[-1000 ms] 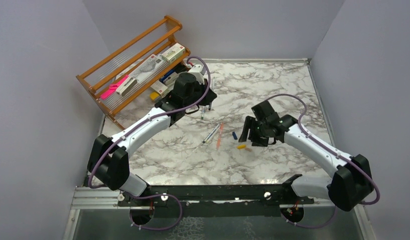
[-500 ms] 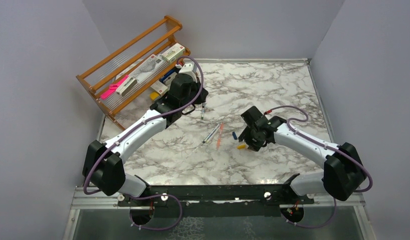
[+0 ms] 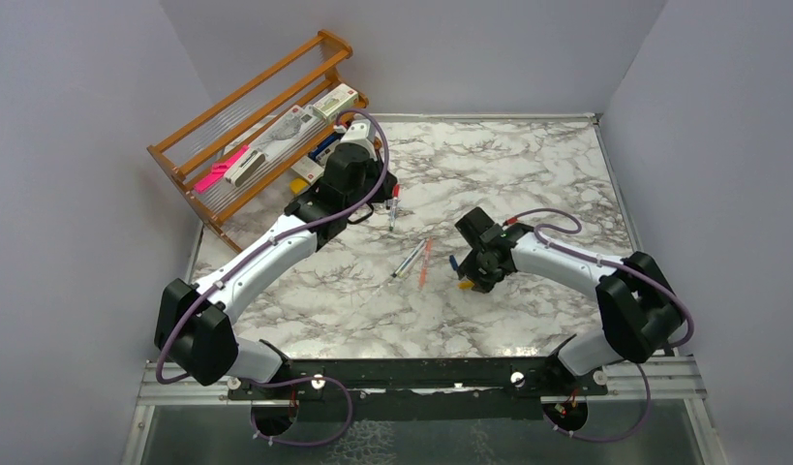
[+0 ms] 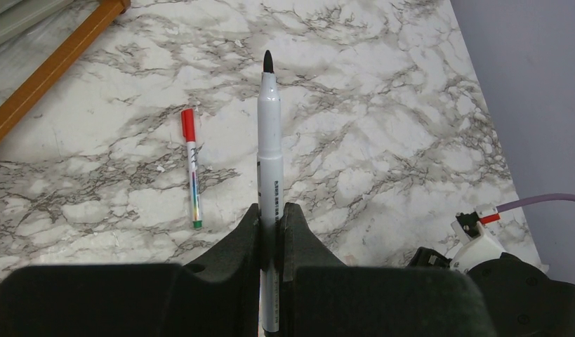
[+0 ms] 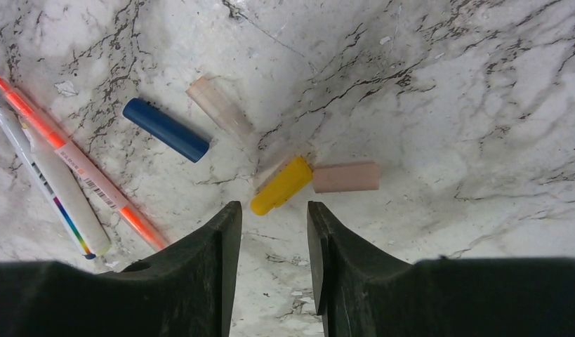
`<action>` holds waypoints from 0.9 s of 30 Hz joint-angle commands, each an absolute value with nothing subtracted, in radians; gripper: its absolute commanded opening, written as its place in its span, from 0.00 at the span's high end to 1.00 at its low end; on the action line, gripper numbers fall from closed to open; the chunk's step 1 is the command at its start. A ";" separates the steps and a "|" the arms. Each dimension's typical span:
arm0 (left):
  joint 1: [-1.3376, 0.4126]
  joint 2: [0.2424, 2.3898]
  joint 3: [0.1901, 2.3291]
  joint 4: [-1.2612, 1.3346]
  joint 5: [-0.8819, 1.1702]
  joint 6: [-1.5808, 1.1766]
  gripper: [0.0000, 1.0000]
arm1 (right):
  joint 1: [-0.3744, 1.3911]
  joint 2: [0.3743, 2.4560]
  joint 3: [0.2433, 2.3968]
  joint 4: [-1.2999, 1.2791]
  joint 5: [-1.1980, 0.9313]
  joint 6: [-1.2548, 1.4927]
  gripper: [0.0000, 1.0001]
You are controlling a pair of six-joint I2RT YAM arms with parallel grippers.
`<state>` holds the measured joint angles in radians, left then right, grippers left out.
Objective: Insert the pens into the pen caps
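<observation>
- left pincer (image 4: 272, 221) is clamped tight on a black-tipped pen (image 4: 269, 133). The grey-white barrel sits squeezed between both fingers, with the bare tip sticking out ahead over the table (image 3: 528, 165)
- it's over by the wooden rack (image 3: 334, 44) at the far left of the table
- just beside that held pen, a red-capped pen (image 4: 192, 168) lies flat on the marble, nothing touching it
- right pincer (image 5: 270, 232) is low over the table and partly open. There's a clear gap between the fingers and nothing gripped in it
- right in front of that gap is the yellow cap (image 5: 281, 185), lying at an angle. It looks close to the fingertips, but I can't tell if they're touching it
- a pink cap (image 5: 345, 177) sits end to end with the yellow one, on its right in the right wrist view. They look like they're touching
- a bit farther out there's a dark blue cap (image 5: 166, 129), and next to it a pale see-through cap (image 5: 219, 105), near each other but apart
- off to the left in that same view, an orange pen (image 5: 74, 161) and a white pen (image 5: 53, 189) lie side by side, pretty much parallel, both on the table with no caps on the ends I can see
</observation>
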<state>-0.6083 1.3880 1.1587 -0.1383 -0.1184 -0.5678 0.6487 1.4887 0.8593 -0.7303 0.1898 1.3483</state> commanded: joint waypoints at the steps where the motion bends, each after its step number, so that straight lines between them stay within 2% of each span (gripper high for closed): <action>1: -0.601 1.364 1.144 -0.138 -0.136 -0.555 1.00 | 0.652 1.522 0.884 -0.698 0.198 1.362 0.61; 9: -0.593 1.360 1.144 -0.151 -0.130 -0.544 1.00 | 0.653 1.583 0.889 -0.681 0.189 1.368 0.64; 16: -0.582 1.364 1.138 -0.144 -0.122 -0.544 1.00 | 0.653 1.603 0.919 -0.690 0.201 1.350 0.78; 21: -0.577 1.375 1.136 -0.124 -0.102 -0.549 1.00 | 0.653 1.609 0.957 -0.702 0.183 1.302 0.98; 27: -0.565 1.376 1.138 -0.067 -0.050 -0.560 1.00 | 0.655 1.535 1.088 -0.784 0.181 1.183 0.99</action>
<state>-0.5770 1.3876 1.1465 -0.1406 -0.1055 -0.5587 0.6487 1.5990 1.0012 -0.7338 0.1806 1.2739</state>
